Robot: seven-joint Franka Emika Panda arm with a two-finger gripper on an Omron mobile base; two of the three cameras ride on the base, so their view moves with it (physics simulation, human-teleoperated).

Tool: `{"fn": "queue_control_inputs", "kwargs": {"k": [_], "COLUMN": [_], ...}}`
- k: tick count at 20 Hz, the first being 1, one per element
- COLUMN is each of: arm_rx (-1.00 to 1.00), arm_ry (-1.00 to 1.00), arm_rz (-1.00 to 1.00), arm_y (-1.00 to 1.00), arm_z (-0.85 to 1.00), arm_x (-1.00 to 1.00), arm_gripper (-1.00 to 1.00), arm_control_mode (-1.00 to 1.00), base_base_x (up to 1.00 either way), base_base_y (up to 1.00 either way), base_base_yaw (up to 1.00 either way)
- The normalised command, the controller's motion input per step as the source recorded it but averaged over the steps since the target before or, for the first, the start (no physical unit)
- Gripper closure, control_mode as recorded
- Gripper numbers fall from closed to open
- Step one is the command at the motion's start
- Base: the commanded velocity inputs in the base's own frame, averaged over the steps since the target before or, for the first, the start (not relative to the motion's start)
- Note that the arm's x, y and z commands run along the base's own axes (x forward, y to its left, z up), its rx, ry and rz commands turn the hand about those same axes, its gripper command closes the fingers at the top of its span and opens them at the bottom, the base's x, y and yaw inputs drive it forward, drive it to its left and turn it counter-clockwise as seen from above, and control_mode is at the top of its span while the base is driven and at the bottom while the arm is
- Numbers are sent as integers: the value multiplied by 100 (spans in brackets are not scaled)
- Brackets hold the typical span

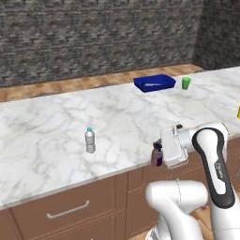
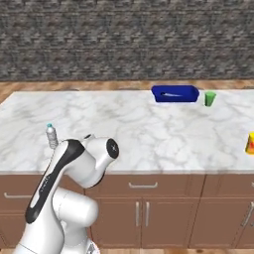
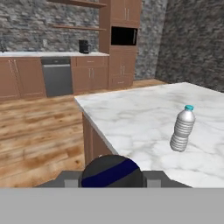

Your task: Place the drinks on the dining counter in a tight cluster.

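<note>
Purple-brown bottle (image 1: 157, 154) in gripper (image 1: 161, 154) — water bottle (image 3: 182, 129) beyond.

Blue tray (image 1: 155, 83) beside green cup (image 1: 186, 83); yellow container (image 2: 250, 143) apart.

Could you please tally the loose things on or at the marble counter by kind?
Bottles: 2, the water bottle standing on the counter and the purple bottle between the fingers.
Cups: 1, the green cup.
Trays: 1, the blue tray.
Yellow-orange containers: 1, the container.
Total: 5
</note>
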Motion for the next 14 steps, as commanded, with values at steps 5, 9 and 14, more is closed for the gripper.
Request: {"fn": "queue_control_inputs", "kwargs": {"k": [5, 9, 14], "arm_rx": [0, 0, 0], "arm_ry": [0, 0, 0], "arm_rz": [0, 0, 0], "arm_y": [0, 0, 0], "arm_z": [0, 0, 0], "arm_x": [0, 0, 0], "arm_gripper": [100, 100, 100], "arm_control_mode": [100, 100, 100], "base_base_x": [58, 59, 51], "base_base_y": [-6, -8, -18], "base_base_yaw": [36, 32, 13]}}
